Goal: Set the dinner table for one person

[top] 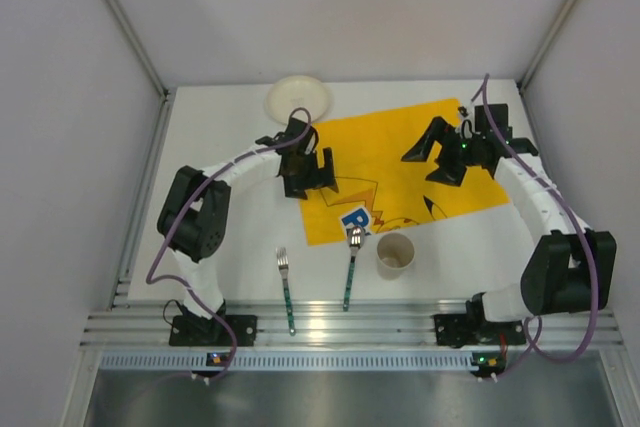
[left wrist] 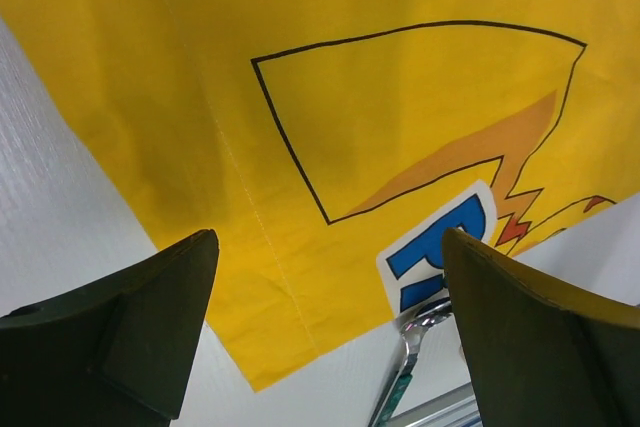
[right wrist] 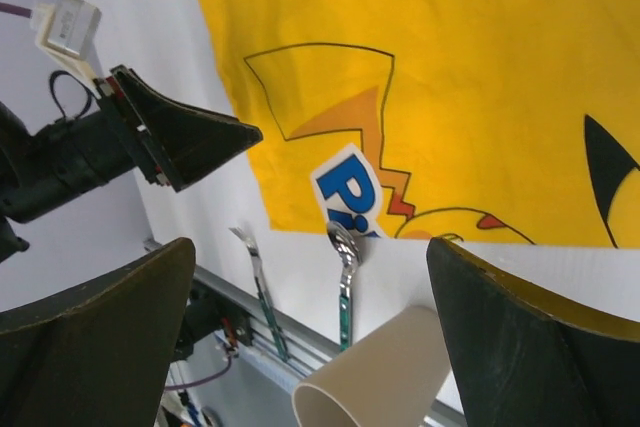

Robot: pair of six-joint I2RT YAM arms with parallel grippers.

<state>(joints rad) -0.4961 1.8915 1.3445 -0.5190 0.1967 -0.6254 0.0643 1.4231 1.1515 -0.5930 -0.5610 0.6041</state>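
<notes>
White dinner table, placemat askew to its edges; left pincer, right pincer agape.

we log our left arm: elbow bent at left of frame, forearm reaching toward centre | left gripper: jaws spread wide, empty | right arm: folded in from the right edge | right gripper: jaws wide apart, empty, seemingly tilted downward toward frame centre

Placemat yellow-orange, black-line cartoon print, blue lettering; dinner table white; cup beige; fork, spoon handles green.
</notes>
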